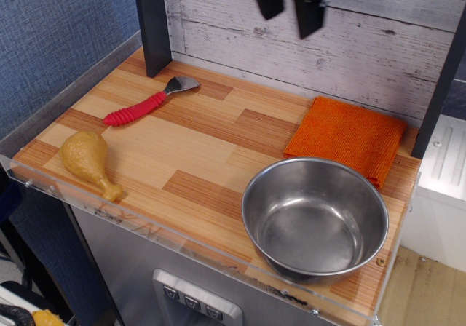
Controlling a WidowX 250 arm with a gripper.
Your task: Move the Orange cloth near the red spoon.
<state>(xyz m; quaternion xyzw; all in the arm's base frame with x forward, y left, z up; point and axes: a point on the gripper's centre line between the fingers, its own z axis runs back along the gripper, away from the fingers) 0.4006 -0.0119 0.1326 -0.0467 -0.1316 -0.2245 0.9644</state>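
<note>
The orange cloth [347,137] lies flat and folded at the back right of the wooden tabletop, just behind the steel bowl. The red spoon [149,102] lies at the back left, its ridged red handle pointing front-left and its grey metal head toward the wall. My gripper [289,12] hangs high at the top of the view, in front of the plank wall, above and to the left of the cloth. Its two dark fingers [310,13] stand apart and hold nothing. It is blurred by motion.
A steel bowl [315,217] stands at the front right, close to the cloth. A tan toy chicken drumstick [88,159] lies at the front left. A dark post [151,22] stands behind the spoon. A clear lip [145,228] runs along the table's front edge.
</note>
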